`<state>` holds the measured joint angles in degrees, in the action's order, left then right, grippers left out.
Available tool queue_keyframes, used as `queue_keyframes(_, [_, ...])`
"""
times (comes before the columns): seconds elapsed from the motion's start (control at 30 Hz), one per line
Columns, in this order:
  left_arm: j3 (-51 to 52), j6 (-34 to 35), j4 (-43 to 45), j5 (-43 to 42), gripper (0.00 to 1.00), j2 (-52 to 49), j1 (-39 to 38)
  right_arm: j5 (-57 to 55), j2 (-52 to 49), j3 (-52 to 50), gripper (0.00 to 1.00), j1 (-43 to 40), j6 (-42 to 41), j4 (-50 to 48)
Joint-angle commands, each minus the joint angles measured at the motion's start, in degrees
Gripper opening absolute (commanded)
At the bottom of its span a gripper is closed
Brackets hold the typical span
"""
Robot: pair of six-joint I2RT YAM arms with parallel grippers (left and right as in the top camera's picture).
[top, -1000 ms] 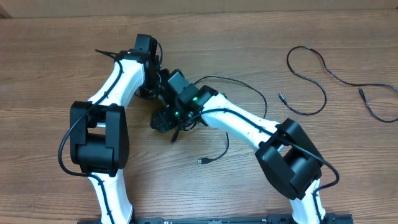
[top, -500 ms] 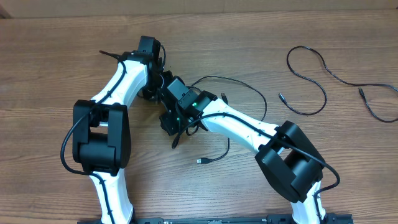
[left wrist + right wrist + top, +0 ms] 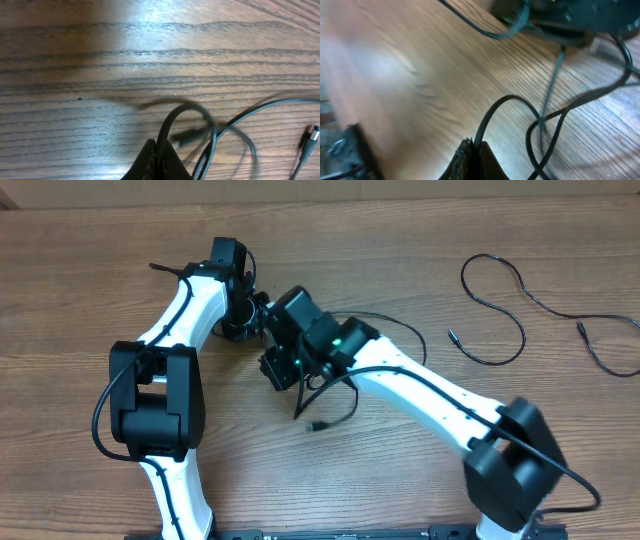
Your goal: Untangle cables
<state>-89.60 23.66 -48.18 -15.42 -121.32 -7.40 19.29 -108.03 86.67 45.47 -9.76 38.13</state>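
The tangled black cables (image 3: 408,332) lie mid-table, mostly hidden under both wrists, with one plug end (image 3: 316,425) trailing toward the front. My left gripper (image 3: 243,320) and right gripper (image 3: 282,370) sit close together over the tangle. In the left wrist view the left gripper (image 3: 161,146) is shut on a cable strand (image 3: 186,107) that loops up from its tips; a plug (image 3: 311,136) lies at the right. In the right wrist view the right gripper (image 3: 472,145) is shut on a cable strand (image 3: 496,104), with crossed strands (image 3: 543,125) beside it.
Two separate black cables lie loose at the far right: a looped one (image 3: 498,308) and another (image 3: 592,340) running to the table's right edge. The left arm's elbow (image 3: 150,395) and the right arm's elbow (image 3: 515,460) stand over the front of the wooden table (image 3: 80,300).
My right gripper has closed on a cable strand, and its arm has stretched out with the elbow swinging right. The trailing plug end has been dragged slightly back-left. The left gripper stayed shut.
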Motion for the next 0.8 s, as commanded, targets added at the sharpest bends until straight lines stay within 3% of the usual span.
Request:
queue_keyframes(0.0, [-0.87, 0.13, -0.02, -0.74, 0.04, 0.68, -0.09, 9.11, 3.21, 0.83, 0.04, -1.53, 2.78, -0.35])
queue_keyframes(0.4, [-0.87, 0.13, -0.02, -0.72, 0.04, 0.68, -0.13, 13.44, 6.19, 0.83, 0.04, -9.33, 2.14, 0.17])
queue_keyframes(0.77, [-0.87, 0.13, -0.2, -0.07, 0.04, 0.68, -0.13, 13.35, 6.19, 0.79, 0.04, -21.42, -18.4, -1.42])
